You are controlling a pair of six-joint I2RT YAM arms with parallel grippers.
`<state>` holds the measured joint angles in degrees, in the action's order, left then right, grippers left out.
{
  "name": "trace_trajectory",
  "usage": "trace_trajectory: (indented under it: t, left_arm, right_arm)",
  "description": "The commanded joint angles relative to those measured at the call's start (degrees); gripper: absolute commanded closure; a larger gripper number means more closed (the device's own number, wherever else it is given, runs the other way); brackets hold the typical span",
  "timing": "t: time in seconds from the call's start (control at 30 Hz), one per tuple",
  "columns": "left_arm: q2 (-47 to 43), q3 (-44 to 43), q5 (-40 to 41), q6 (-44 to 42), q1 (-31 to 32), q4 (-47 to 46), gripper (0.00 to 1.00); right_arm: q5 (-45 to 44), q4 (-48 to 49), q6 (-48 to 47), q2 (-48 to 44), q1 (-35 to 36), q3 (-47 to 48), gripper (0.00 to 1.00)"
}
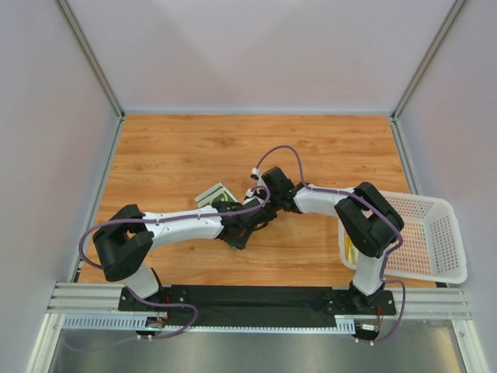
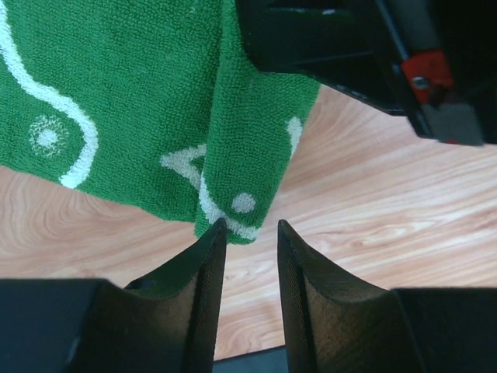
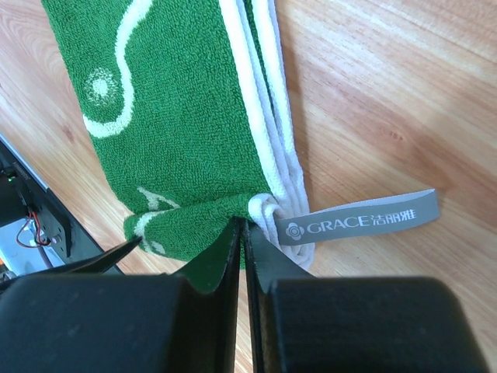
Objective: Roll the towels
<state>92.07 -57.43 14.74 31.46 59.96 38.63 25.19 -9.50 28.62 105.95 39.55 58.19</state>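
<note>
Green towel [image 3: 178, 116] lies mid-desk [image 1: 178, 148] between the two arms, folded into a narrow strip, with a white hem [image 3: 268, 140] and a grey label [image 3: 357, 221] along one side. Right jaws are clenched on its near end, at the hem by the label. Left jaws are parted and grasp nothing, tips just short of a folded corner. We judge it light, thin, floppy terry with no stiffness, so the layers will slip and fan out. We'd pinch through all layers at the hem corners and roll under tension.
</note>
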Motion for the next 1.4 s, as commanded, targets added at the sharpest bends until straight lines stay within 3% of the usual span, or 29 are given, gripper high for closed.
trace_trajectory:
  t: [0.0,0.27,0.5,0.63,0.77,0.87,1.07,1.37]
  left_arm:
    - [0.3,1.53,2.57,-1.67,0.24,-2.42,0.59]
    - [2.76,4.95,3.19,-2.72,0.24,-6.81,0.5]
    - [5.04,9.52,0.2,-3.16,-0.81,-13.74,0.5]
    - [6.63,12.07,-1.56,-3.86,-2.66,-15.95,0.62]
    - [7.68,12.87,-2.7,-4.74,-3.98,-16.66,0.83]
    - [7.77,13.39,-3.4,-4.74,-4.07,-16.49,0.92]
    - [5.23,11.38,-7.95,-1.85,-4.07,-10.18,0.96]
    - [0.57,1.37,-15.71,4.39,-2.4,2.48,1.0]
  right_arm:
    - [-5.33,-5.62,-2.87,1.01,-0.61,-0.19,0.94]
    - [-5.33,-6.41,-3.57,2.85,-0.53,1.04,0.95]
    - [-5.5,-7.46,-4.1,5.05,-0.53,2.71,0.96]
    - [-5.42,-8.08,-5.06,6.2,-0.53,3.85,0.96]
    - [-5.76,-9.57,-6.38,7.34,-0.61,5.44,0.96]
    - [-6.82,-10.8,-7.09,7.6,-0.79,6.23,0.96]
    - [-13.4,-15.53,-7.7,5.41,-1.49,6.58,0.96]
    - [-34.48,-31.71,-6.3,0.76,-2.72,10.62,0.94]
